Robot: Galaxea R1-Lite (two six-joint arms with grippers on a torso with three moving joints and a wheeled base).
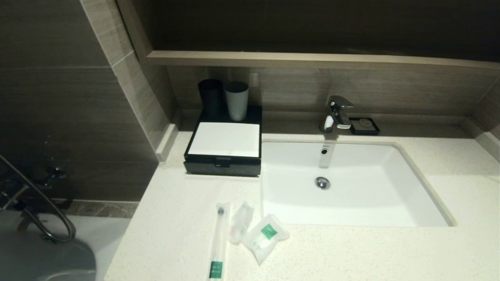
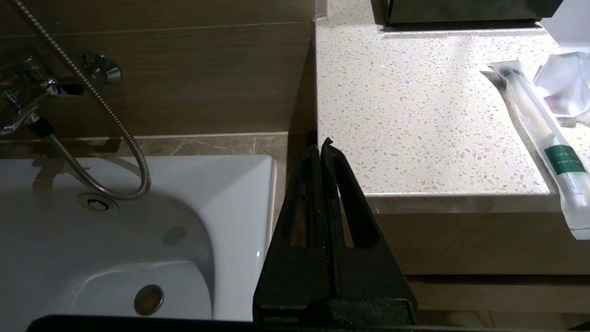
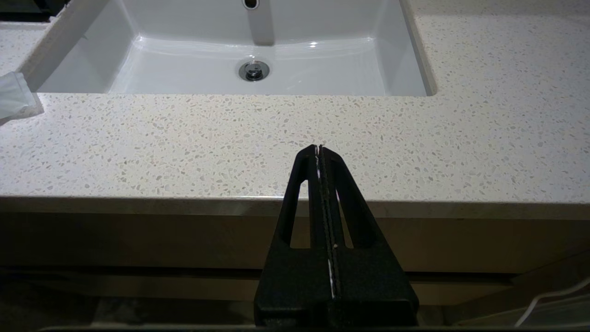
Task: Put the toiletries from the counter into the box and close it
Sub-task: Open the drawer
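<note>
1. Neither arm shows in the head view; each gripper appears only in its own wrist view.
2. The left gripper (image 2: 321, 146) hangs off the counter's (image 1: 351, 249) front left corner, above its edge, fingers pressed together and holding nothing.
3. The right gripper (image 3: 319, 150) sits in front of the counter's front edge, facing the sink (image 1: 398, 183), fingers likewise together and empty.
4. The toothbrush pack (image 1: 218, 242) lies on the counter left of the sink's front corner; its near end is cut off by the head view's lower edge and overhangs the counter's front edge in the left wrist view.
5. The small sachet (image 1: 240, 222) lies just right of it; its contents are hard to make out.
6. The square sachet (image 1: 265, 237), with a green label, touches the small one on its right side.
7. The box (image 1: 224, 148) stands at the back left, just beside the sink, well apart from the sachets. Its drawer front sits nearly flush and whatever is inside is hidden.
8. A black cup (image 1: 211, 97) and a grey cup (image 1: 236, 100) stand on the box's rear part, side by side; their insides cannot be seen.
9. A soap dish (image 1: 364, 126) sits to the right of the faucet (image 1: 338, 113); what it holds is unclear.
</note>
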